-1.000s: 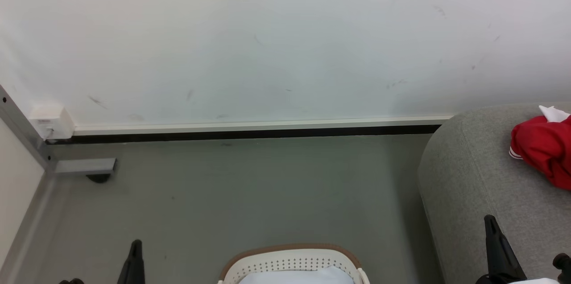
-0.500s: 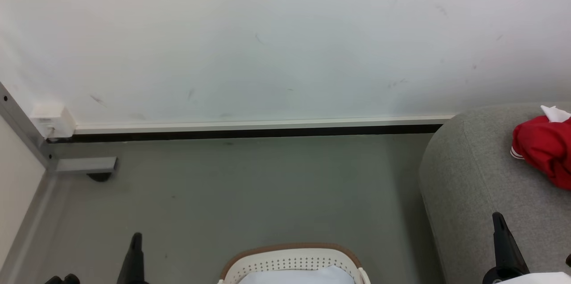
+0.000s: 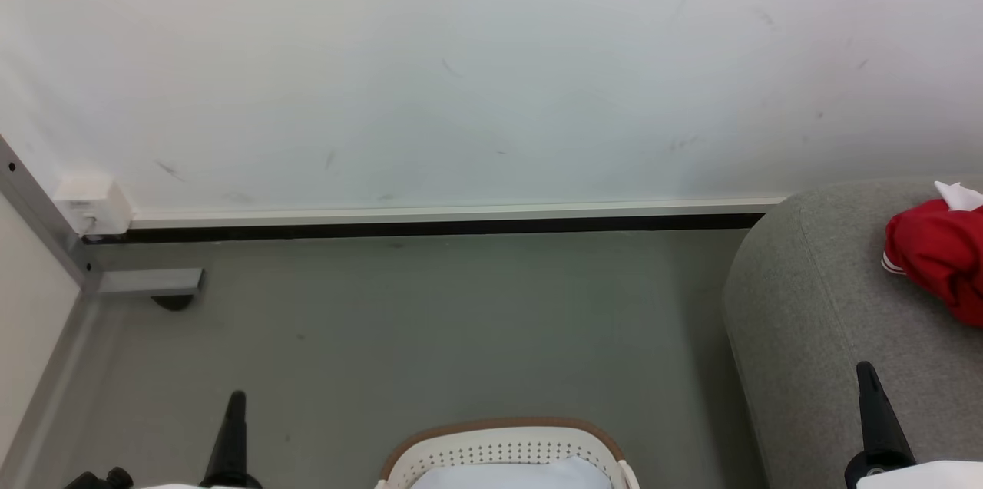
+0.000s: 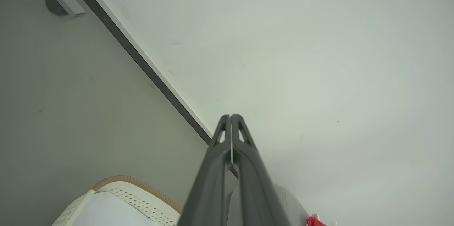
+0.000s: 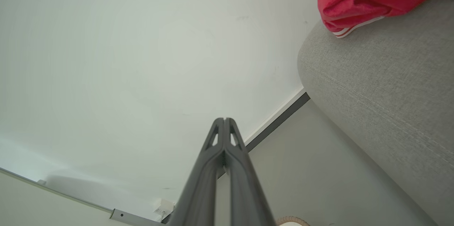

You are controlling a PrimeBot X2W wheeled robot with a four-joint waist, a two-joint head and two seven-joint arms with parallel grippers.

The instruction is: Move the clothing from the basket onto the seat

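on the seat, clothing cut off at right; left gripper, right gripper both closed, empty

Left gripper sits low at the robot's left side, its two dark fingers pressed flat together, pointing forward, empty. Right gripper mirrors it on the right, clamped tight, empty too.
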